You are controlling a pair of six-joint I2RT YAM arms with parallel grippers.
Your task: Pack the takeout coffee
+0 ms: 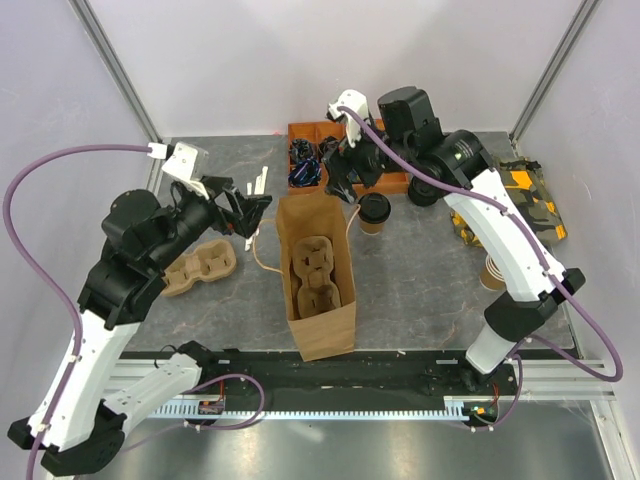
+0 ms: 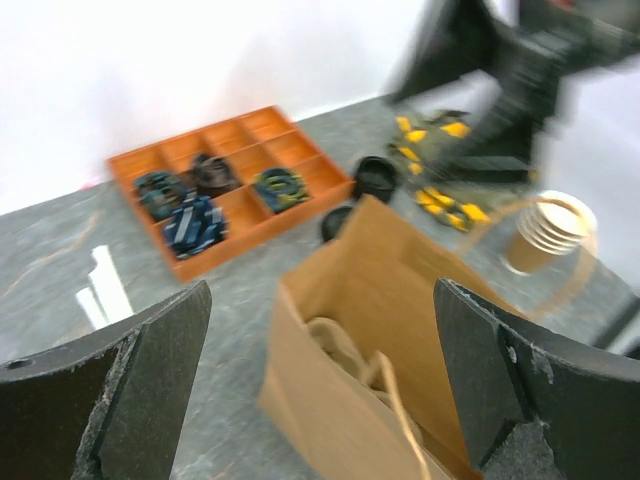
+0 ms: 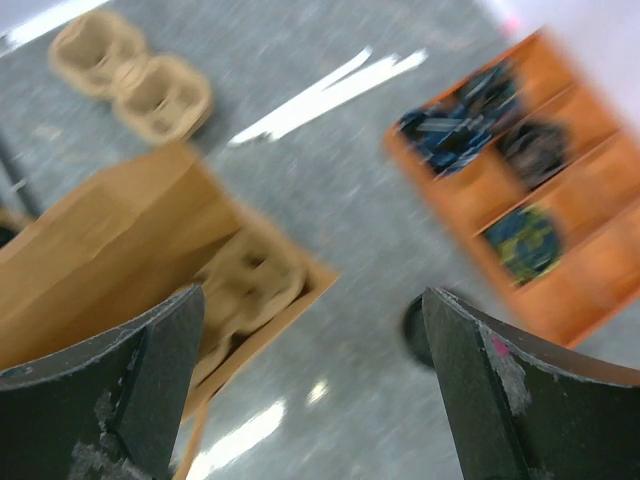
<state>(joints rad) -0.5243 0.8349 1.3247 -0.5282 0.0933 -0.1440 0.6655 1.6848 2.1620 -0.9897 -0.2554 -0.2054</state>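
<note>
The takeout coffee (image 1: pixel 374 211), a tan cup with a black lid, stands on the table just right of the bag's far end. The brown paper bag (image 1: pixel 317 290) stands open in the middle with a pulp cup carrier (image 1: pixel 314 270) inside. My right gripper (image 1: pixel 344 184) is open and empty, above the table just left of the coffee. Its wrist view shows a dark lid edge (image 3: pixel 414 326) beside one finger (image 3: pixel 520 400). My left gripper (image 1: pixel 255 212) is open and empty, left of the bag's far end. The left wrist view shows the bag (image 2: pixel 400 330) between its fingers.
A second pulp carrier (image 1: pixel 200 265) lies left of the bag. An orange compartment tray (image 1: pixel 312 135) with packets sits at the back. White stirrers (image 1: pixel 256 185) lie behind the left gripper. A stack of tan cups (image 1: pixel 492 270) and a camouflage pouch (image 1: pixel 528 200) are at the right.
</note>
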